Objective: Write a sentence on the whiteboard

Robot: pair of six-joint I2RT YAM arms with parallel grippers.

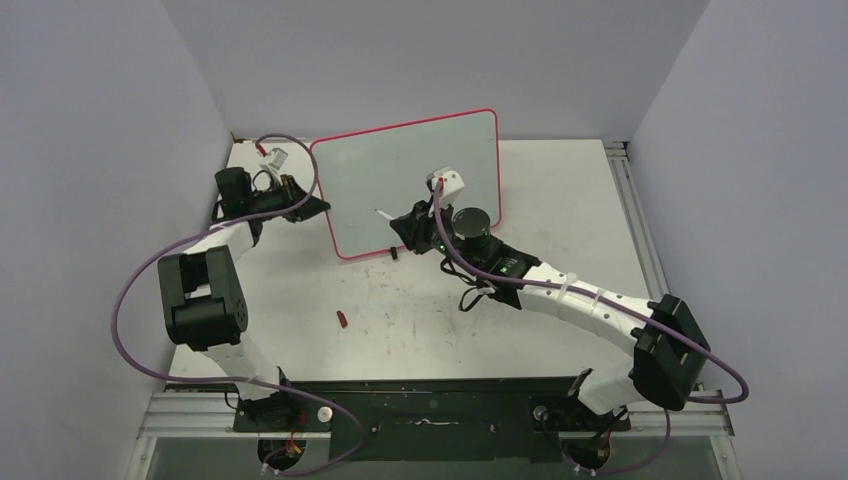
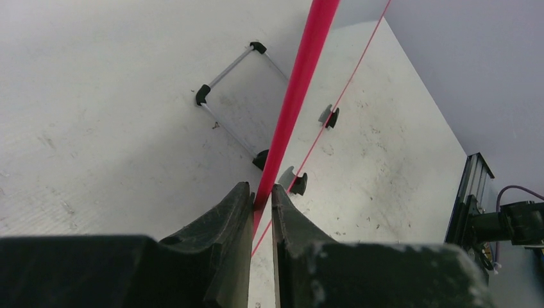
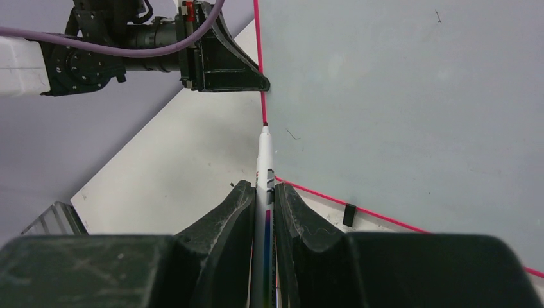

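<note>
Whiteboard standing | L jaws clamp its red rim | R jaws grip marker

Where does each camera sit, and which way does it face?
Top external: above and behind, looking down on the whiteboard, the left arm and right arm.
Left wrist: on the left arm, facing along the left end effector, closed on the board's pink rim.
Right wrist: on the right arm, facing along the right end effector and its marker at the board.
Shared: both wrist views show that rim.

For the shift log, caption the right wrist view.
Right fingers hold a marker, tip near the whiteboard; left fingers clamp its rim.
</note>
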